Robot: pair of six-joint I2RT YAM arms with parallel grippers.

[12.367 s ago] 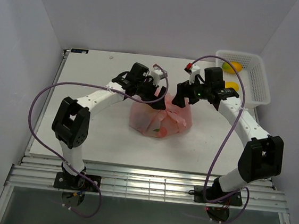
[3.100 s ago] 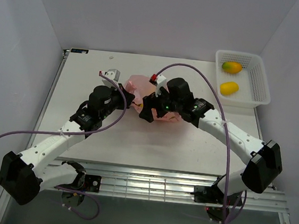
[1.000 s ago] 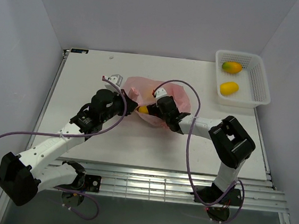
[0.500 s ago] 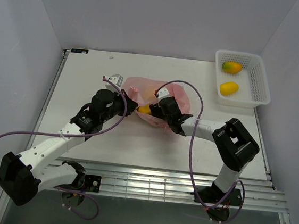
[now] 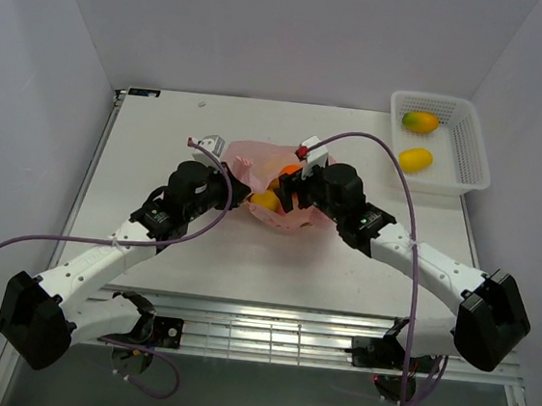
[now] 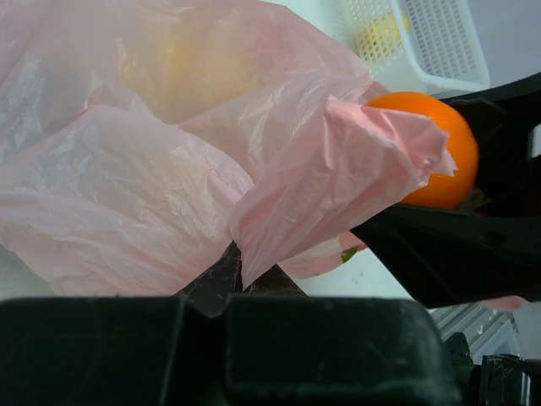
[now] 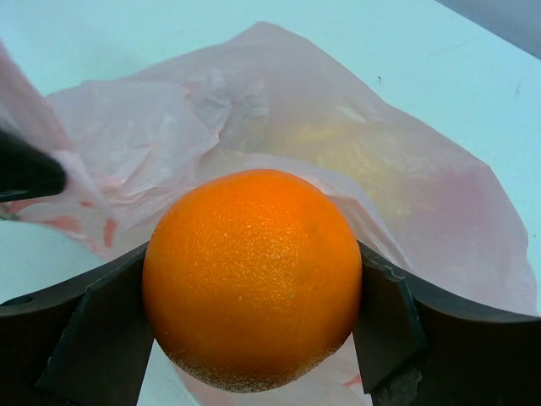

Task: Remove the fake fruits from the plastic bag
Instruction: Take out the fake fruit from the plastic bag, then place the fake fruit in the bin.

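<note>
Newly drawn up from the pink plastic bag (image 6: 127, 169), right pincer (image 5: 289, 186) clasps an orange (image 7: 254, 271); left pincer (image 5: 238, 196) pinches the bag's rim

Your left arm (image 5: 117, 242) stretches forward and inward, its elbow low at the near left. The left jaws are pinched tight on a fold of the bag (image 6: 321, 186). Your right arm (image 5: 429, 263) reaches in from the near right, its elbow low too. The right jaws stand wide, clamped on either side of the orange (image 7: 254, 279). The two wrists sit close together.
</note>
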